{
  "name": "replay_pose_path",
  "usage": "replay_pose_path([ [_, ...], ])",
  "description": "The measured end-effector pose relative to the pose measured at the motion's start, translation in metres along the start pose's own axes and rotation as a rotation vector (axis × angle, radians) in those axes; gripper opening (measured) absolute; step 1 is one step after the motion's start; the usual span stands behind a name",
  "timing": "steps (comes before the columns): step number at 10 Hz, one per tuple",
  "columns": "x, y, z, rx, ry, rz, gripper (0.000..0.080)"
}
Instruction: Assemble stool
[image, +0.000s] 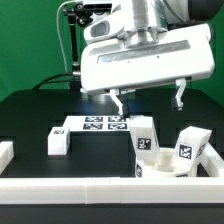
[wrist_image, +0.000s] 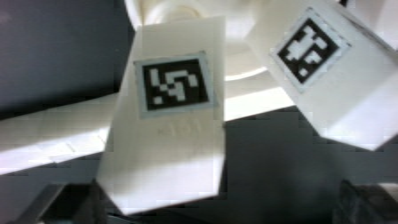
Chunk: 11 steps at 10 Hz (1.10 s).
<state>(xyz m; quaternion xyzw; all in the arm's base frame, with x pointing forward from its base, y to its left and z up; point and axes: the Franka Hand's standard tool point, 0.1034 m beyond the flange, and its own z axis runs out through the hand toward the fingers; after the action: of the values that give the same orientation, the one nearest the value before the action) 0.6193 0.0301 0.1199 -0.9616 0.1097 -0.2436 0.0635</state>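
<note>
Where the black tabletop (image: 30, 110) meets its front edge, a long white border rail (image: 90, 190) runs the full width.

- Gripper (image: 149, 102): hangs under the large white wrist housing, over the front part of the tabletop toward the exterior view's right. The jaws are spread wide and pinch nothing. In the exterior view the left fingertip is right at the top of the upright leg. In the wrist view the dark fingers (wrist_image: 71, 203) show to either side of that leg's near end.
- Upright leg (image: 146, 138): a white blocky piece with a square tag on its face. It stands near the front edge, directly below the gripper.
- Tilted leg (image: 187, 148): also white and tagged. It leans just beside the upright leg, nearer the front corner at the exterior view's right.
- Seat (image: 160, 168): a white mass at the foot of both legs, just behind the front rail. Its outline is round.
- White block (image: 57, 142): lies flat toward the exterior view's left, just beside the marker board, with a tag showing.
- Marker board (image: 95, 124): flat on the middle of the tabletop, carrying several tags.
</note>
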Motion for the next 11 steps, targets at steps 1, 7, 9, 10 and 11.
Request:
replay_pose_path([
  [1,0.003,0.0,-0.0041,0.006,-0.011,0.002,0.0649],
  [7,0.0086,0.0021,-0.0061,0.016,-0.034,0.006,0.0649],
  [9,0.0057,0.0028,-0.0046,0.019,-0.06,-0.011,0.0649],
  [10,0.0016,-0.0005,-0.0031,0.04,-0.129,-0.02,0.0649],
  [11,0.0019,-0.001,-0.0026,0.058,-0.203,-0.014,0.0649],
])
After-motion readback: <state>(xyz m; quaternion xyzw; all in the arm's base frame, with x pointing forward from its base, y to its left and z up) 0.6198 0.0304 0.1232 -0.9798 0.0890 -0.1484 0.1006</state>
